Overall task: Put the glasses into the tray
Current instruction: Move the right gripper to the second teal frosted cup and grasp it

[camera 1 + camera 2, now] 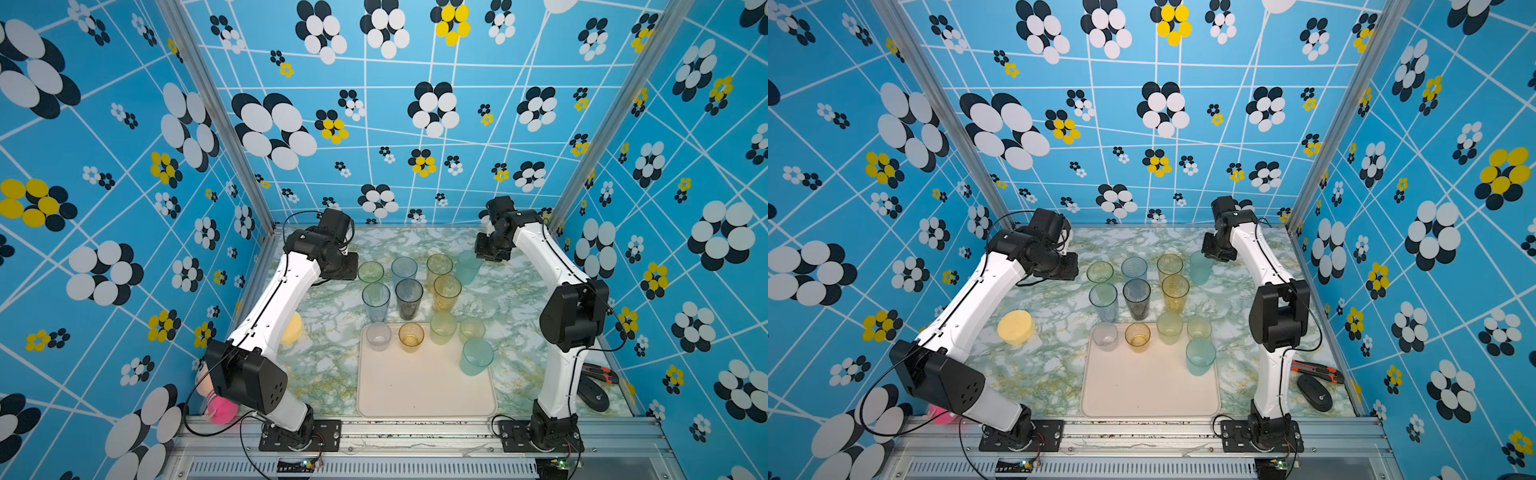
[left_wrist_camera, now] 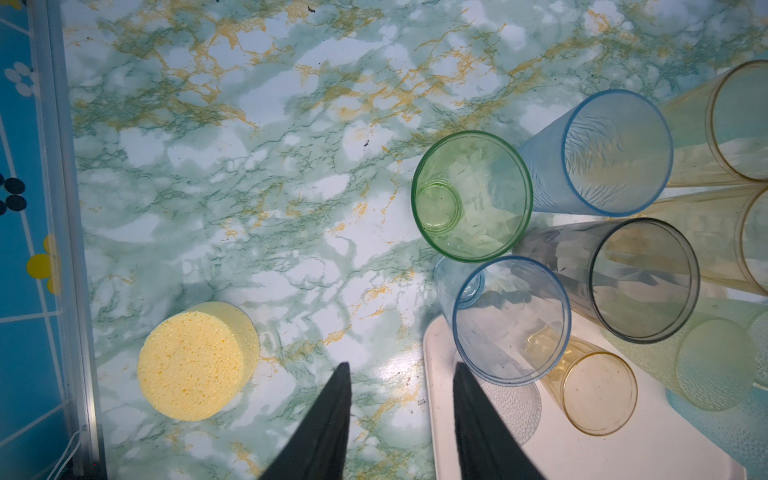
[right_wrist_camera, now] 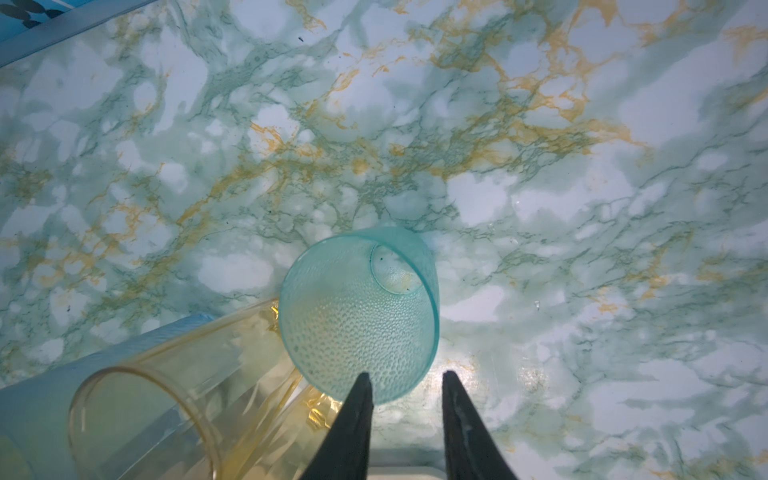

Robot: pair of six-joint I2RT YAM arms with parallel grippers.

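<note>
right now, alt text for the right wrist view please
A teal dimpled tumbler stands upright on the marbled table, at the tips of the right gripper, whose jaws are apart and empty. An amber tumbler stands close beside it.

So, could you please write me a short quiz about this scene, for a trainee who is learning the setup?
1. True or false: the left gripper is holding a glass.
2. Which glass on the table is nearest to the right gripper? A) green B) teal C) smoky grey
3. Fill in: the short amber glass stands in the ____.

Key
1. False: its jaws are apart with nothing between them.
2. B: the teal glass sits right at the fingertips.
3. The tray.
</note>
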